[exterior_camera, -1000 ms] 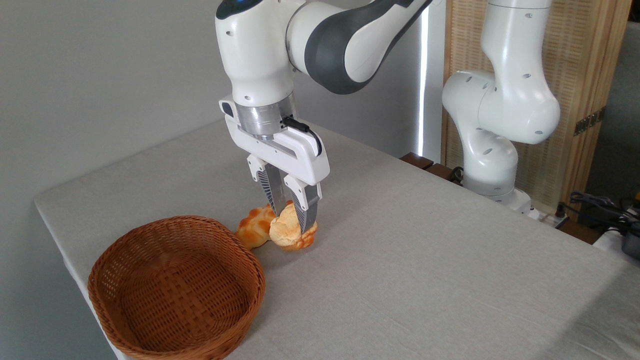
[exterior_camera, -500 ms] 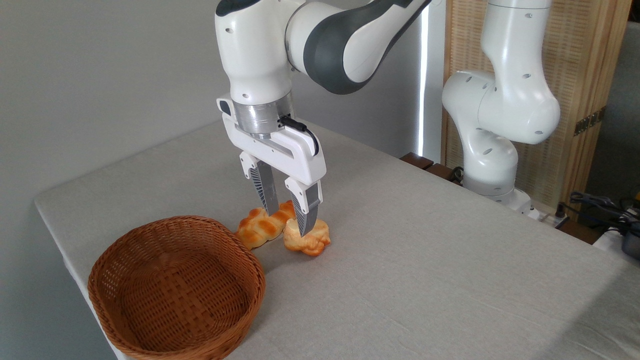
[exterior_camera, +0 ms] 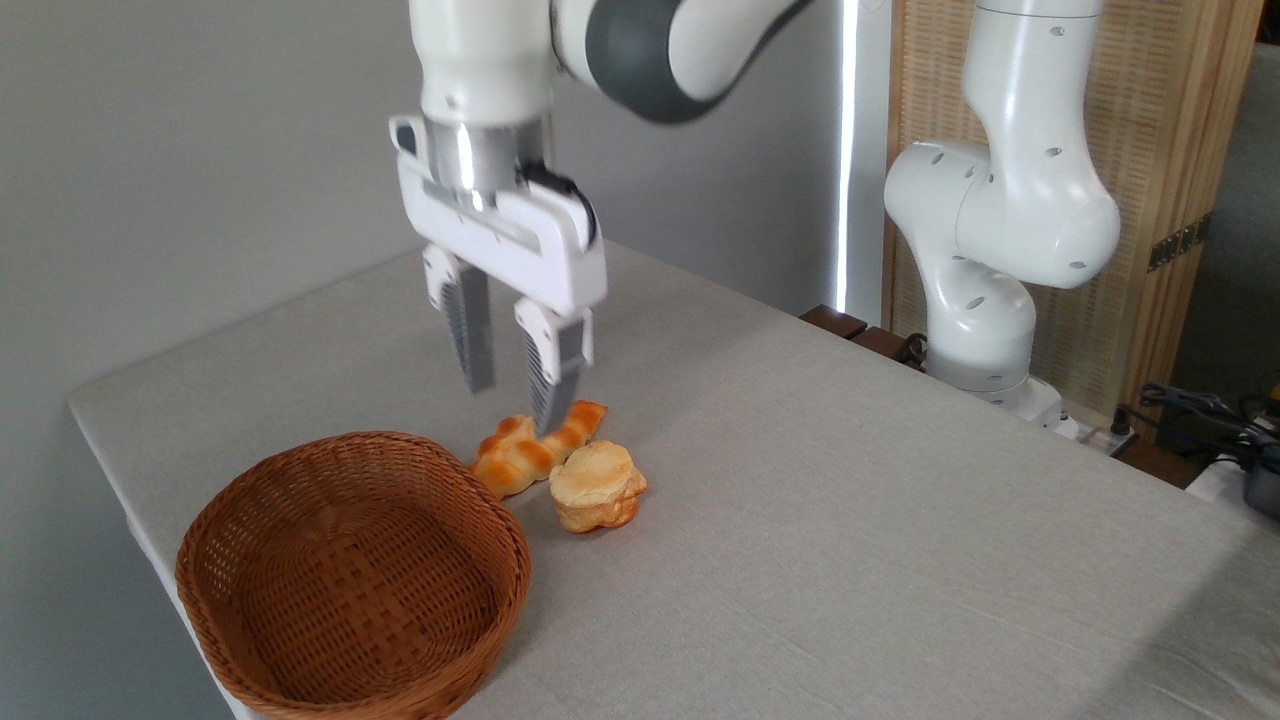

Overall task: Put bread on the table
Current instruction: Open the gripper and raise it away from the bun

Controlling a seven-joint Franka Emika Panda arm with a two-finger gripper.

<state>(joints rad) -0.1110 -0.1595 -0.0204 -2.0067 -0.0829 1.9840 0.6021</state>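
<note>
Resting on the large tabletop covered in light grey-beige cloth (exterior_camera: 850, 520), just right of the empty brown woven wicker basket (exterior_camera: 350, 580), the small roundish bun with a pale golden top (exterior_camera: 596, 487) is seen upright and free, close beside the longer braided orange-glazed loaf (exterior_camera: 530, 452). The white two-finger gripper (exterior_camera: 510, 392) is held above them, fingers spread and empty. The placement is judged done, with only the arm's retreat left.

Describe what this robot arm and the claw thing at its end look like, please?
The arm is made of glossy white rounded shells with dark grey at a joint and small round holes in the casing. A silvery metal ring sits at the wrist, and a short black cable loops beside it. The gripper has a white boxy body and two slim grey ribbed jaws tapering downward.
</note>
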